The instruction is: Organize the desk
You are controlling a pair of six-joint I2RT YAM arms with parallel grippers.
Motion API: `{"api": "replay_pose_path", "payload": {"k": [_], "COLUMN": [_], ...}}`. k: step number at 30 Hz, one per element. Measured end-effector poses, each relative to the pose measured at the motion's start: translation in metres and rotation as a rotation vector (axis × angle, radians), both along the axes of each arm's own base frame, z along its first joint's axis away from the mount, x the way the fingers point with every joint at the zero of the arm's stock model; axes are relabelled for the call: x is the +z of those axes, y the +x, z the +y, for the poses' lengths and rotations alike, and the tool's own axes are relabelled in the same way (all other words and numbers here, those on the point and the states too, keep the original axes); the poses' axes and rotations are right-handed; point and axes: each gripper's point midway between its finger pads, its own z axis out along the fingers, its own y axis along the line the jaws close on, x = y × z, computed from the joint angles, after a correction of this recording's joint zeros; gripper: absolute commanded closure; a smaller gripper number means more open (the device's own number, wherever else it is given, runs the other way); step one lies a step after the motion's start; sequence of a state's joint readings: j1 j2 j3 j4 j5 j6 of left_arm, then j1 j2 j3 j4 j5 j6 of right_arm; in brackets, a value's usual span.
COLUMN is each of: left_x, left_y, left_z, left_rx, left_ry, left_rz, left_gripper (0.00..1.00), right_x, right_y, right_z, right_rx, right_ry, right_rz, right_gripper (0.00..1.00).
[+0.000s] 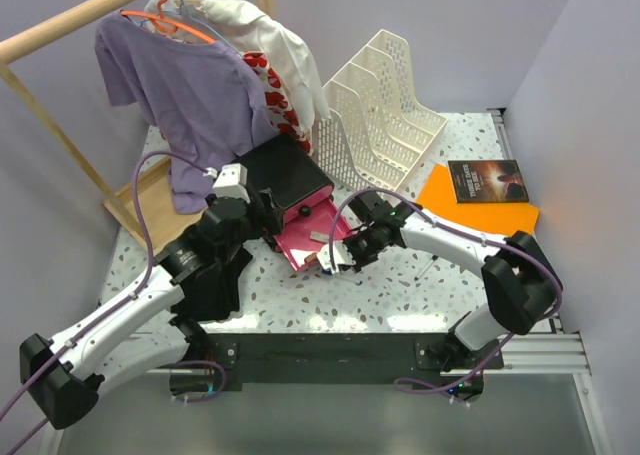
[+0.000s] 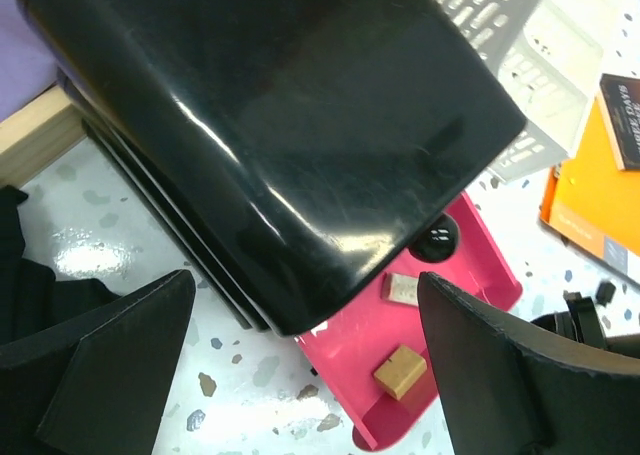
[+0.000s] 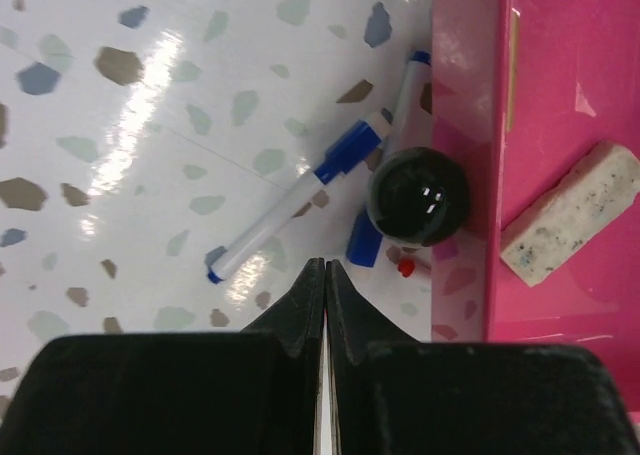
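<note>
The desk (image 1: 400,295) is white with dark speckles. A glossy black box (image 1: 290,175) stands at its middle with its pink drawer (image 1: 310,237) pulled open toward me. In the left wrist view the drawer (image 2: 470,265) holds a speckled eraser (image 2: 404,288) and a tan block (image 2: 400,371). My left gripper (image 2: 300,375) is open, hovering over the box's front corner. My right gripper (image 3: 325,270) is shut and empty, just in front of the drawer's black knob (image 3: 420,197). Two blue-and-white markers (image 3: 290,215) lie on the desk beside the knob. The eraser (image 3: 570,215) also shows in the right wrist view.
A white mesh file rack (image 1: 385,105) stands behind the box. An orange folder (image 1: 480,210) with a dark book (image 1: 487,180) on it lies at the right. A clothes rack with a purple shirt (image 1: 190,85) and a wooden base (image 1: 150,200) fills the back left.
</note>
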State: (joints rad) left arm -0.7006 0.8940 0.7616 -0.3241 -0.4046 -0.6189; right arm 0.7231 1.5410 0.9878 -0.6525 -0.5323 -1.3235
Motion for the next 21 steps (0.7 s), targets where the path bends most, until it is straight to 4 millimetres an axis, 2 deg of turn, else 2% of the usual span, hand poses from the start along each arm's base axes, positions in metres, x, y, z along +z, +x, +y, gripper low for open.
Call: {"api": "replay_pose_path", "payload": {"k": [4, 9, 16, 19, 21], "left_x": [-0.007, -0.018, -0.02, -0.022, -0.023], "left_y": [0.007, 0.013, 0.02, 0.022, 0.023], "left_z": [0.005, 0.011, 0.008, 0.006, 0.006], "left_rx": [0.076, 0.151, 0.183, 0.187, 0.189], "left_ry": [-0.009, -0.019, -0.069, -0.096, -0.118], "left_rz": [0.032, 0.069, 0.084, 0.079, 0.074], "left_gripper": [0.05, 0.09, 0.16, 0.17, 0.17], "right_x": [-0.009, -0.01, 0.005, 0.011, 0.013], "right_y": [0.016, 0.035, 0.058, 0.066, 0.074], "right_z": [0.006, 0.016, 0.034, 0.042, 0.049], "right_rx": [-0.038, -0.078, -0.168, -0.212, -0.242], "right_ry": [0.004, 0.033, 0.117, 0.15, 0.165], "right_rz": [-0.074, -0.141, -0.202, -0.204, -0.204], "right_gripper": [1.0, 0.97, 0.89, 0.84, 0.77]}}
